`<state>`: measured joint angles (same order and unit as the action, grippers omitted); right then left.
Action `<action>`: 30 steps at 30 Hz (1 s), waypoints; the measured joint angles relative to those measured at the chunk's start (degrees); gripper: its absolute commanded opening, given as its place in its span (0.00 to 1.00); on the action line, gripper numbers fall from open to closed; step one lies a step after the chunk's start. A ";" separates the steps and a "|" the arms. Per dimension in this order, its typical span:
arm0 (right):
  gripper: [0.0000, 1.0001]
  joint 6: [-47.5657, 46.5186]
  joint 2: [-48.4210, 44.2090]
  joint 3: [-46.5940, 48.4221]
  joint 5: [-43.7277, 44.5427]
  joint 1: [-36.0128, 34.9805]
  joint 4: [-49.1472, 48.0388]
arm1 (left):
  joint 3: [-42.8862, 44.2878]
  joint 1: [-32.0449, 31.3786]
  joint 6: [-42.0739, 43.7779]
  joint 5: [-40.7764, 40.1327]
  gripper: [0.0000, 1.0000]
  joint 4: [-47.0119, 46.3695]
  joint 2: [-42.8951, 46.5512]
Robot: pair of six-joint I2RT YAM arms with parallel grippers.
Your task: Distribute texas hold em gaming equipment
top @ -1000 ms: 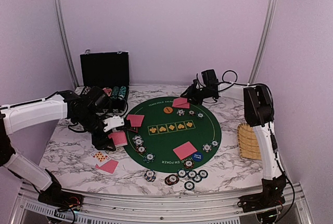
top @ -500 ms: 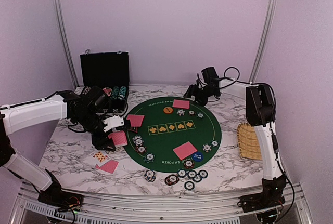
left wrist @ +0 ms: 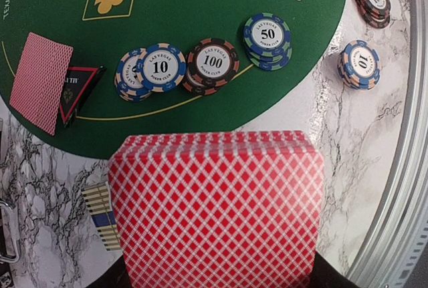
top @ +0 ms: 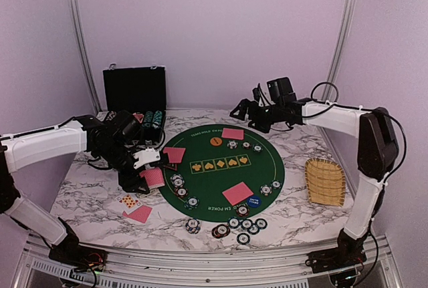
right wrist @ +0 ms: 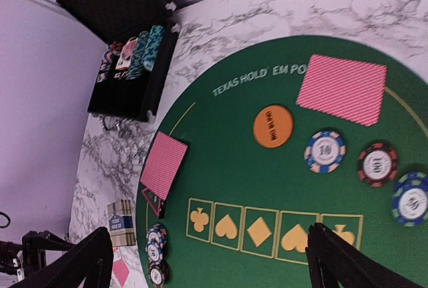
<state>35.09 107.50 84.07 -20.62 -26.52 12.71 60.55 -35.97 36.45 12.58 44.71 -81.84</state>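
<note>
The top external camera sits high behind the arm bases and faces the back wall, far enough off to take in the whole bench and the round green mat. The left wrist camera looks almost straight down from close by; a deck of red-backed cards fills its lower half. The right wrist camera looks down from higher, over the mat's far side. Both wrist views share the triangular marker and the single card beside it.
</note>
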 measured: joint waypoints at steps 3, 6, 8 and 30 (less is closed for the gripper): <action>0.99 1.66 -2.71 -7.39 -2.19 -4.74 -4.11 | 0.52 0.00 -0.02 0.02 0.00 -0.04 -0.15; 0.99 3.98 -4.39 -13.90 -4.07 -8.55 -7.13 | 0.61 0.00 -0.02 0.00 0.00 0.00 -0.24; 0.99 5.75 -4.83 -17.22 -5.20 -10.67 -9.44 | 0.66 0.00 -0.04 0.00 0.00 0.00 -0.24; 0.99 24.39 1.79 -21.11 -13.49 -25.83 -35.08 | 2.36 0.00 -1.14 0.04 0.00 -0.04 -1.18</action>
<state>59.48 109.30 62.96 -34.11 -52.36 -22.37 62.92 -35.97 35.31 12.62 44.66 -83.02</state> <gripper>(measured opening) 0.989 0.659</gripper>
